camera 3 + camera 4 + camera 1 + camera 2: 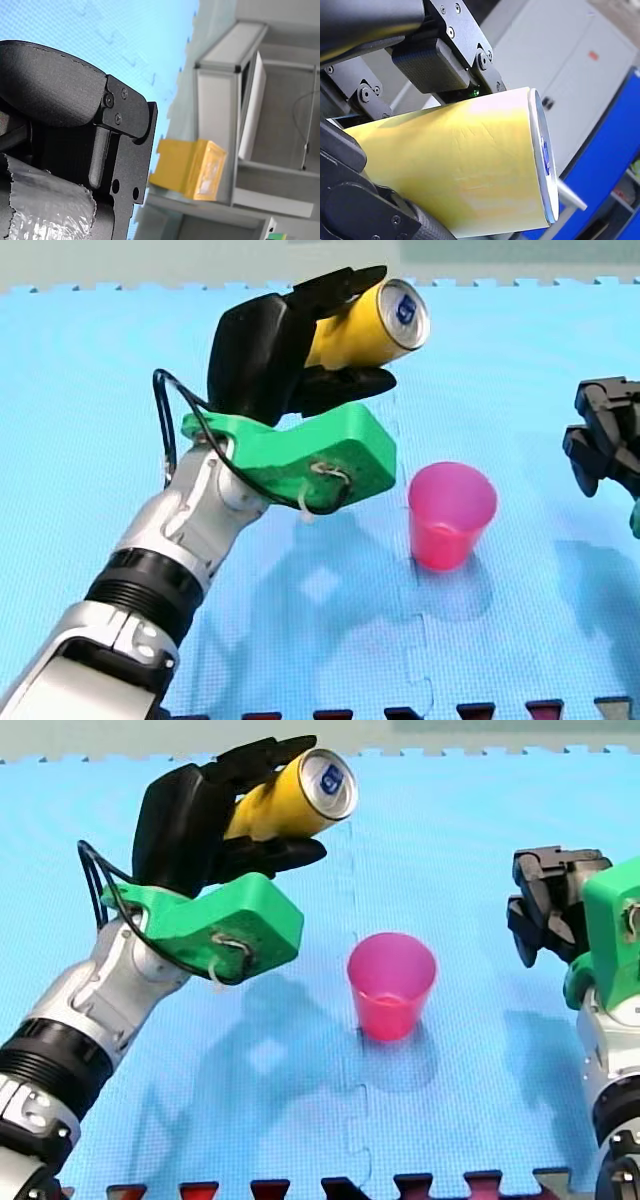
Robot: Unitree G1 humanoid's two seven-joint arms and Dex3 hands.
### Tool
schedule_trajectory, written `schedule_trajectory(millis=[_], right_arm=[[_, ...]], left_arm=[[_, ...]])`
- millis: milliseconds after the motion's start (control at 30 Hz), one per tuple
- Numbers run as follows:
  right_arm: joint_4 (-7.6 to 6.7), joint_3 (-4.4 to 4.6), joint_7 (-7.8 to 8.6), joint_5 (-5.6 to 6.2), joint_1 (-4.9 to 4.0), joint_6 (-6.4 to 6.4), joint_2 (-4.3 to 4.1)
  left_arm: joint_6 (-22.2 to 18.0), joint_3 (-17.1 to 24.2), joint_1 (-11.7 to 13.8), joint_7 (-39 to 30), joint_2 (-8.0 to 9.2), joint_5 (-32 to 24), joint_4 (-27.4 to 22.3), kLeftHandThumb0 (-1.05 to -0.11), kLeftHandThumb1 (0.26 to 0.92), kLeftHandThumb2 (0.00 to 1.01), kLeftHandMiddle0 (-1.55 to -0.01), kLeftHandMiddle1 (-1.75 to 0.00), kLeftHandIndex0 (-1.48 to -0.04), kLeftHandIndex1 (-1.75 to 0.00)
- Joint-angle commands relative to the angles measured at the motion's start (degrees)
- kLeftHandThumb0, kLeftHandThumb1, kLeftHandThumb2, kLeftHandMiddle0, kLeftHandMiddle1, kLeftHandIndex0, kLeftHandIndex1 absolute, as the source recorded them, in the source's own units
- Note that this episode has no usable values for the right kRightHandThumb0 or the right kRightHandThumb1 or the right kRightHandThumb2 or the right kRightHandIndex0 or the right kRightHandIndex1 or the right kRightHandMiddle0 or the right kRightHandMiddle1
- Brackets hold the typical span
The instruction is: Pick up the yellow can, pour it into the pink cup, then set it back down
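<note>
Surface: light-blue interlocking foam puzzle mat [100, 390], seams visible. Pale grey-green band [150, 258] beyond its far edge. Grey metal shelving unit [220, 100] holds a yellow cardboard box [187, 167]. White cabinet doors [580, 75] beside a blue panel [615, 165].

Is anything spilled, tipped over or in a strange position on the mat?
Nothing stands out. The yellow can is tilted steeply, but the left hand grips it in the air, as for pouring. The pink cup stands upright on the blue mat; no spill shows. The right hand, right of the cup, holds nothing.
</note>
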Motion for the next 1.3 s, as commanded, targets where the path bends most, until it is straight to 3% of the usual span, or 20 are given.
schedule_trajectory(millis=[0, 367, 567, 733, 867, 900, 967, 1000, 1133, 1267], right_arm=[[-0.05, -0.08, -0.25, 0.14, -0.14, 0.3, 0.03], [0.23, 0.62, -1.61, -0.97, -0.25, 0.68, -0.17], [0.49, 0.55, -1.77, -0.94, -0.43, 1.02, -0.09], [0.87, 0.05, -0.63, -0.39, -0.44, 0.68, -0.1], [0.98, -0.61, 0.62, 0.4, -0.43, 0.37, 0.08], [0.99, -0.74, 0.81, 0.56, -0.43, 0.36, 0.14], [0.99, -0.9, 0.98, 0.72, -0.46, 0.37, 0.24], [0.99, -0.95, 1.01, 0.74, -0.47, 0.38, 0.28], [0.94, -1.11, 1.05, 0.7, -0.43, 0.35, 0.34], [0.95, -1.11, 0.92, 0.54, -0.36, 0.27, 0.27]], left_arm=[[-0.1, -1.6, -1.1, 2.2, 0.75, 1.8, -0.3, -0.434, 0.784, 0.0, -1.32, 0.0, -1.19, 0.0], [-1.5, -7.1, -1.0, 7.2, 1.57, 6.9, 0.5, -0.419, 0.768, 0.0, -1.28, -0.01, -1.18, -0.01], [-2.9, -9.9, -1.2, 6.6, 3.59, 9.5, -0.8, -0.394, 0.77, 0.0, -1.28, 0.0, -1.2, -0.01], [-2.0, -12.1, -0.7, 10.1, 5.33, 13.5, -2.3, -0.365, 0.791, 0.01, -1.32, -0.02, -1.18, 0.0], [-1.6, -13.1, -0.8, 11.8, 6.14, 15.1, -2.9, -0.345, 0.811, 0.01, -1.48, -0.1, -1.22, -0.02], [-1.6, -13.4, -0.9, 12.1, 6.26, 15.4, -2.7, -0.342, 0.816, 0.01, -1.49, -0.16, -1.23, -0.01], [-1.6, -13.8, -1.2, 12.6, 6.47, 15.9, -2.3, -0.334, 0.822, 0.0, -1.27, -0.64, -1.23, -0.01], [-1.5, -14.1, -1.2, 12.8, 6.61, 16.1, -2.2, -0.333, 0.824, 0.0, -1.19, -0.79, -1.22, 0.0], [-0.8, -14.9, -1.3, 13.4, 7.11, 17.0, -2.2, -0.324, 0.827, 0.0, -1.11, -0.99, -1.21, 0.0], [0.3, -15.9, -1.5, 15.1, 7.44, 18.5, -2.0, -0.323, 0.83, 0.0, -1.07, -1.06, -1.21, 0.0]])
